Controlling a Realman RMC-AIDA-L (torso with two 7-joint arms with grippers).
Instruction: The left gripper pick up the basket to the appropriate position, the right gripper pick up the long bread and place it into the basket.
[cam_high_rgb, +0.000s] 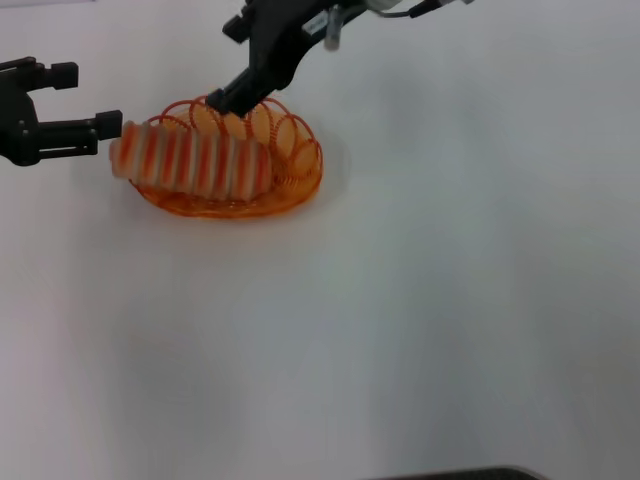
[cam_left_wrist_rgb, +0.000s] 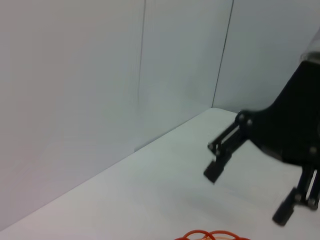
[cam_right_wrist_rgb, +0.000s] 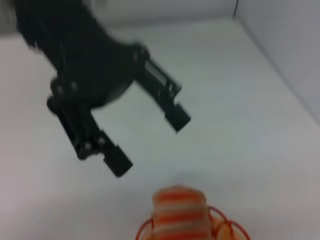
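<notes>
The orange wire basket stands on the white table at the back left. The long bread lies in it, and its left end sticks out over the rim. My right gripper hangs just above the basket's far rim, open and empty; the left wrist view shows it with its fingers apart. My left gripper is open and empty just left of the bread's end, not touching the basket; it also shows in the right wrist view, beyond the bread.
The white table stretches to the front and right of the basket. A pale wall rises behind the table's far edge. A dark edge shows at the bottom of the head view.
</notes>
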